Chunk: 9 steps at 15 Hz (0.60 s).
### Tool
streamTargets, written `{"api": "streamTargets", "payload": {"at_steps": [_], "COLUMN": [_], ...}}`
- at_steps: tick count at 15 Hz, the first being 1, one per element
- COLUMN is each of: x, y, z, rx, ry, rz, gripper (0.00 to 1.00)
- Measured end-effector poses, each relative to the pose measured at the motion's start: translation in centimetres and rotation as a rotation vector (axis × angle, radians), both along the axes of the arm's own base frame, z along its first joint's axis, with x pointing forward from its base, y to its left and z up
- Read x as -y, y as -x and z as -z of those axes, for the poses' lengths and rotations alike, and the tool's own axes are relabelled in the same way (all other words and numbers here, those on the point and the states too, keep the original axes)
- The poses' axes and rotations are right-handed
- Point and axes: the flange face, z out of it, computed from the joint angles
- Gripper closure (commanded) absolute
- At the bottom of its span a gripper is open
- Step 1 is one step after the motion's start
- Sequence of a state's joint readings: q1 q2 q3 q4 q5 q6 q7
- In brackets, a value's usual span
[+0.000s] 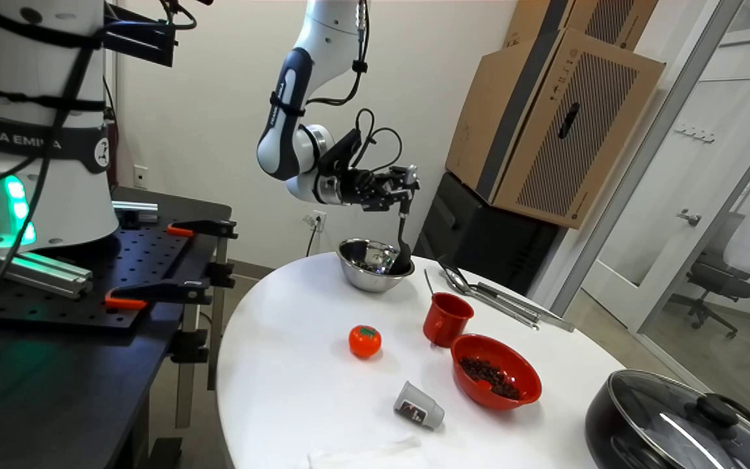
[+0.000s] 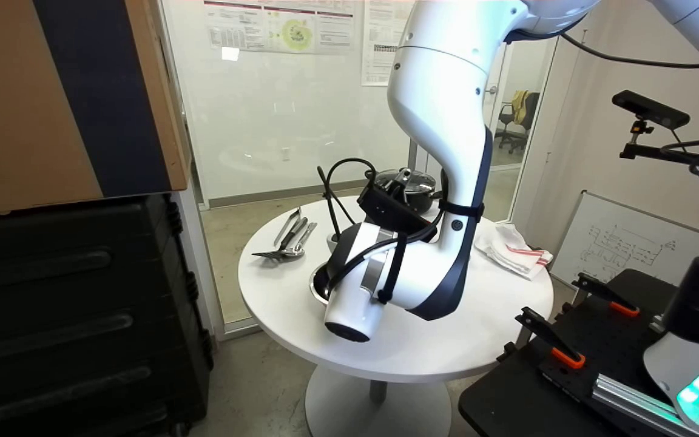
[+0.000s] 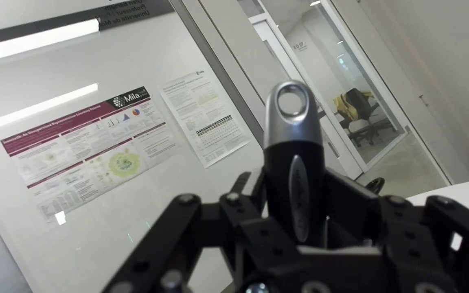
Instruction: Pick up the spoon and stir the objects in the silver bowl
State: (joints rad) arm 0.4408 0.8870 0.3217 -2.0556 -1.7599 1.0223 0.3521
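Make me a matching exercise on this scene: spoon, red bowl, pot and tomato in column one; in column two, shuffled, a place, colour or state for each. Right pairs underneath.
Column one
1. spoon
2. red bowl
3. pot
4. tomato

Column two
A. topped by a see-through lid
B. orange-red, with green on top
C. held by the gripper, its lower end in the silver bowl
D. contains small dark pieces

Right pairs: 1-C, 2-D, 3-A, 4-B
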Motion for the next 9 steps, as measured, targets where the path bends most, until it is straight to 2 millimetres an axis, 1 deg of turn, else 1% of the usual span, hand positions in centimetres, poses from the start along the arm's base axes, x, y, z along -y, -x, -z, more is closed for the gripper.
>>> {"api": "streamTargets", "payload": {"at_steps": [4,9], "x": [0.0,0.6], "y": [0.3,1.6], "z": [-0.3,-0.4], "rx": [0.033,0.058], "ry": [0.042,0.118], "rz": [-0.043,-0.093], "gripper": [0.9,0.9]}}
